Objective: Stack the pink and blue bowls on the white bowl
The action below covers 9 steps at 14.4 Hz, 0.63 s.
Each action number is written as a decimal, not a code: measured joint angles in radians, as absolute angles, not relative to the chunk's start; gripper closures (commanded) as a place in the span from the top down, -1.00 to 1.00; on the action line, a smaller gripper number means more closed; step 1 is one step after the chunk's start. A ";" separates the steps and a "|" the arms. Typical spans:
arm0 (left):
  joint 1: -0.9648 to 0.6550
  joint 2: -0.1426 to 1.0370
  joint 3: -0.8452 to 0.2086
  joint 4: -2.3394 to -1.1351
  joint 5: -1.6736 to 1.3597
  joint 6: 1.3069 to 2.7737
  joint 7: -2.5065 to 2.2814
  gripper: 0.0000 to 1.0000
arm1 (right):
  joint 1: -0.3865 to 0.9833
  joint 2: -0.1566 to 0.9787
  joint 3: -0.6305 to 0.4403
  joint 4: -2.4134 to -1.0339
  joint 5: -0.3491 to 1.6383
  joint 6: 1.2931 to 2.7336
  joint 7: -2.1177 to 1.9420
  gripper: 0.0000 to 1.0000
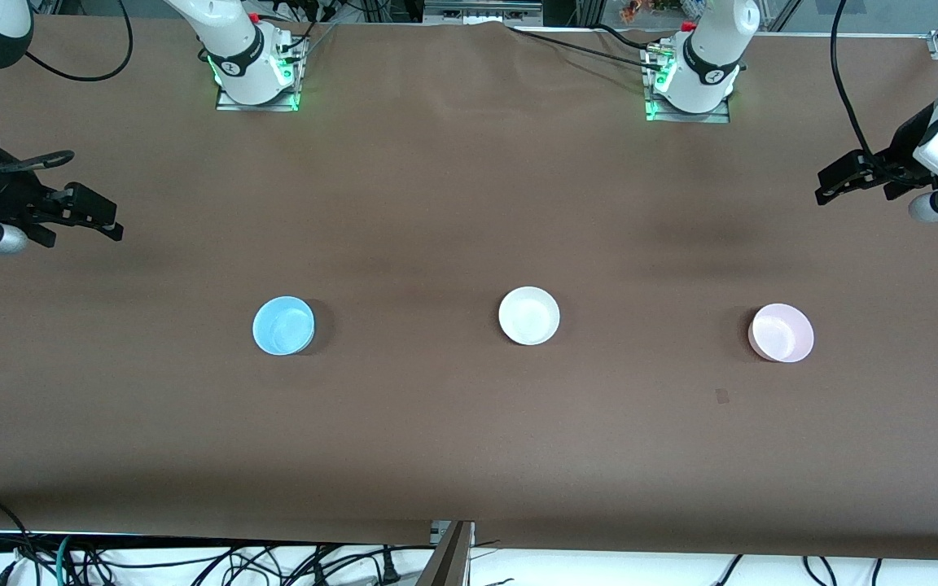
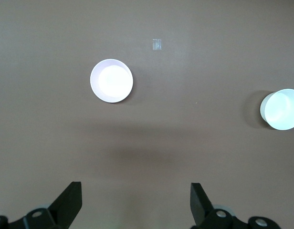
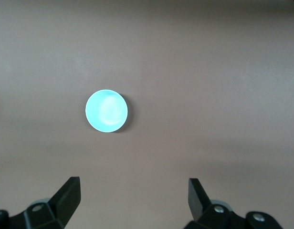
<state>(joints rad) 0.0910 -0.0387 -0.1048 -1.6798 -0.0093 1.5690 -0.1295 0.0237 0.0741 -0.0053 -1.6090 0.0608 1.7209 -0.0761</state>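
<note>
Three small bowls stand apart in a row on the brown table. The white bowl (image 1: 528, 316) is in the middle. The light blue bowl (image 1: 283, 325) is toward the right arm's end. The pale pink bowl (image 1: 781, 333) is toward the left arm's end. My left gripper (image 1: 826, 185) is open and empty, up in the air at the left arm's end of the table. Its wrist view shows the pink bowl (image 2: 111, 80) and the white bowl (image 2: 280, 109). My right gripper (image 1: 111, 220) is open and empty, up in the air at the right arm's end. Its wrist view shows the blue bowl (image 3: 106, 110).
A small piece of clear tape (image 1: 722, 396) lies on the table (image 1: 469, 423) nearer to the front camera than the pink bowl; it also shows in the left wrist view (image 2: 157, 44). Cables run along the table's edges by the arm bases.
</note>
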 measured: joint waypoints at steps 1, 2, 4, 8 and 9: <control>0.091 -0.036 -0.105 -1.677 -0.009 1.569 -0.129 1.00 | 0.024 0.074 -0.005 -1.609 0.061 1.720 -0.076 1.00; 0.091 -0.034 -0.105 -1.675 -0.009 1.569 -0.129 1.00 | 0.024 0.074 -0.005 -1.609 0.061 1.715 -0.076 1.00; 0.091 -0.032 -0.104 -1.673 -0.009 1.564 -0.129 1.00 | 0.024 0.074 -0.005 -1.609 0.061 1.706 -0.077 1.00; 0.092 -0.032 -0.103 -1.671 -0.009 1.557 -0.129 1.00 | 0.024 0.074 -0.005 -1.602 0.057 1.689 -0.077 1.00; 0.092 -0.032 -0.103 -1.671 -0.009 1.557 -0.129 1.00 | 0.024 0.074 -0.005 -1.598 0.050 1.684 -0.077 1.00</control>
<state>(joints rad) 0.0923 -0.0316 -0.1028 -1.6710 -0.0093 1.5568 -0.1295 0.0237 0.0741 -0.0053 -1.5980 0.0499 1.6841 -0.0769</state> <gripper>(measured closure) 0.000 0.000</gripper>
